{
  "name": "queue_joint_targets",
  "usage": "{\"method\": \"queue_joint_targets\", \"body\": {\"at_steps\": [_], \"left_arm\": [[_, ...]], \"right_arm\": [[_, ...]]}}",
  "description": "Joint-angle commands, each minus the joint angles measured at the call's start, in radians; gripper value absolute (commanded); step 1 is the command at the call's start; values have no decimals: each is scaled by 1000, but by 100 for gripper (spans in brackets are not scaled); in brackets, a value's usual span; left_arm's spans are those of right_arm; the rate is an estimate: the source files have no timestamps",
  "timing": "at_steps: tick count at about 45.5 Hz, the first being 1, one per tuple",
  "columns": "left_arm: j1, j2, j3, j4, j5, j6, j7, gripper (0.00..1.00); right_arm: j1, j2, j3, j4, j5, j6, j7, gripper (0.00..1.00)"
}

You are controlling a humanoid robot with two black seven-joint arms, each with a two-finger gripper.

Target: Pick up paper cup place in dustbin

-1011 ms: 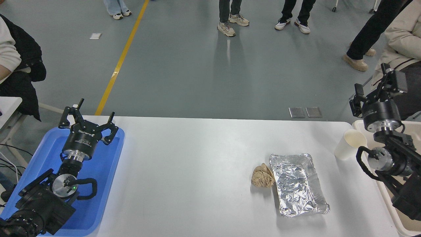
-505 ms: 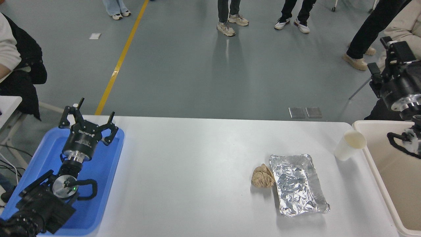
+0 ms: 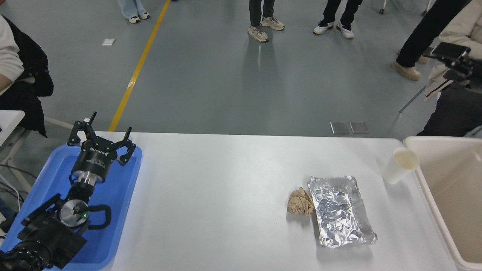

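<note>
The paper cup (image 3: 400, 165) stands upright at the worktop's (image 3: 226, 188) far right, just beside the dustbin (image 3: 429, 188). The left hand (image 3: 101, 141) hangs spread and empty over the blue tray (image 3: 124, 195). The right hand (image 3: 453, 62) is at the far right edge; I cannot tell how wide it is.

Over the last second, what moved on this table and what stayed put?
The right arm rose from beside the paper cup, above the dustbin, and swung up and away; only a dark part of the right gripper shows at the upper right edge. It took hold of nothing. The cup, foil tray, brown paper ball and parked left gripper stayed.
</note>
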Motion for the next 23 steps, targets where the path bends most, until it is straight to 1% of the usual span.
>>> {"method": "queue_joint_targets", "body": {"at_steps": [1, 5, 14, 19, 23], "left_arm": [[0, 0, 0, -1, 0, 0, 0, 100], [0, 0, 0, -1, 0, 0, 0, 100], [0, 0, 0, 0, 0, 0, 0, 100], [0, 0, 0, 0, 0, 0, 0, 100], [0, -1, 0, -1, 0, 0, 0, 100]], "right_arm": [[162, 82, -263, 28, -62, 154, -23, 100], [198, 96, -274, 50, -59, 255, -22, 100], [306, 96, -289, 153, -66, 432, -22, 100], [360, 96, -288, 195, -66, 490, -22, 100], [373, 107, -292, 214, -66, 503, -22, 100]]}}
